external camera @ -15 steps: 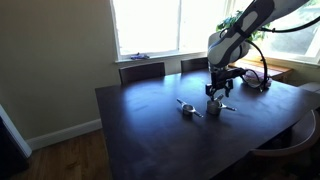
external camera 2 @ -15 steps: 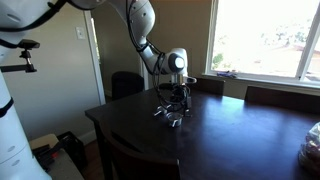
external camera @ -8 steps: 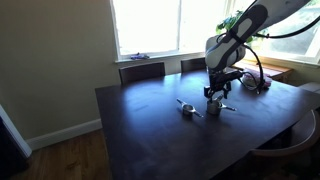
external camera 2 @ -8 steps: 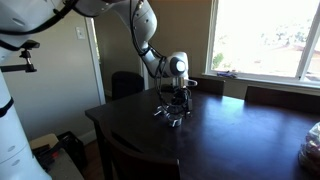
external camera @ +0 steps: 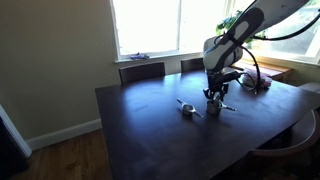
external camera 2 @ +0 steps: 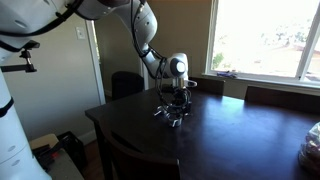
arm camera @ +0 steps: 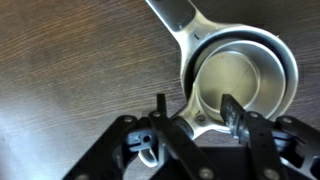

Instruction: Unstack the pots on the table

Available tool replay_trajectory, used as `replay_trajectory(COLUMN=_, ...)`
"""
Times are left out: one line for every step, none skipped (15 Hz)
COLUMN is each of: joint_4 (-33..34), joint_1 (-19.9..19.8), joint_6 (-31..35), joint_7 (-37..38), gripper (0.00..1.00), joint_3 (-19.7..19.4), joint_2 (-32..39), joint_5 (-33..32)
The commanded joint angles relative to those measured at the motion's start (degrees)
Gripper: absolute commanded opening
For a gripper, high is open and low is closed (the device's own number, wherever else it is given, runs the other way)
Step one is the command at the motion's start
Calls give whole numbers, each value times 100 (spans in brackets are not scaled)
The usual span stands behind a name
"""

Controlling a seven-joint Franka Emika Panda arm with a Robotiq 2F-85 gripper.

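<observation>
Nested grey metal pots [arm camera: 240,80] lie on the dark wooden table [arm camera: 70,60] in the wrist view; one handle [arm camera: 178,20] runs up and left, and a second handle stub points down between my fingers. My gripper [arm camera: 195,115] straddles that near rim and stub. The right finger meets the rim, while the left finger [arm camera: 160,112] stands a little off the stub, so the jaws are partly narrowed but open. In both exterior views the gripper [external camera: 215,97] [external camera 2: 176,101] hangs low over the stack [external camera: 214,106] [external camera 2: 174,116]. A separate pot [external camera: 186,107] lies just beside it.
Chair backs [external camera: 141,71] [external camera 2: 125,84] stand at the table's far edges, and another chair [external camera: 290,150] at a near corner. Cables and small items [external camera: 256,82] lie behind the arm. A pale pinkish item [external camera 2: 311,147] sits near the table's edge.
The jaws have narrowed around the near rim of the stacked pots. The arm has shifted slightly and sits a touch lower. The pots have not moved.
</observation>
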Motion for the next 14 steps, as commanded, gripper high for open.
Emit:
replay_trajectory(joint_4=106, joint_1=144, joint_6=-223, joint_7=162, gripper=29, joint_3=-115, joint_2=33, joint_5=-99)
replay_trajectory(joint_4=104, joint_1=152, joint_6=-218, joint_7=156, gripper=23, joint_3=-113, joint_2=33, joint_5=-104)
replay_trajectory(joint_4=103, joint_1=159, joint_6=-213, joint_7=151, gripper=15, joint_3=-113, joint_2=36, joint_5=-109)
replay_trajectory(joint_4=88, joint_1=170, joint_6=-202, joint_7=143, gripper=10, joint_3=-114, joint_2=23, joint_5=-119)
replay_trajectory(joint_4=78, joint_1=181, joint_6=-201, joint_7=136, gripper=7, joint_3=-118, joint_2=10, joint_5=-146)
replay_trajectory(joint_4=62, joint_1=196, joint_6=-189, joint_7=130, gripper=6, joint_3=-123, joint_2=-6, joint_5=-173)
replay_trajectory(joint_4=48, joint_1=207, joint_6=-181, joint_7=123, gripper=4, joint_3=-123, joint_2=-19, joint_5=-189)
replay_trajectory(joint_4=31, joint_1=221, joint_6=-166, joint_7=107, gripper=5, joint_3=-124, joint_2=-42, joint_5=-213)
replay_trajectory(joint_4=29, joint_1=230, joint_6=-157, joint_7=96, gripper=7, joint_3=-125, joint_2=-56, joint_5=-242)
replay_trajectory(joint_4=-1, joint_1=245, joint_6=-131, joint_7=72, gripper=6, joint_3=-127, joint_2=-93, joint_5=-286)
replay_trajectory(joint_4=-35, joint_1=264, joint_6=-96, joint_7=55, gripper=7, joint_3=-131, joint_2=-130, joint_5=-336)
replay_trajectory(joint_4=-76, joint_1=285, joint_6=-48, joint_7=30, gripper=7, joint_3=-133, joint_2=-164, joint_5=-401)
replay_trajectory(joint_4=-89, joint_1=304, joint_6=-26, joint_7=24, gripper=7, joint_3=-136, joint_2=-178, joint_5=-461)
replay_trajectory(joint_4=-100, joint_1=331, joint_6=-6, joint_7=27, gripper=7, joint_3=-142, joint_2=-194, joint_5=-527)
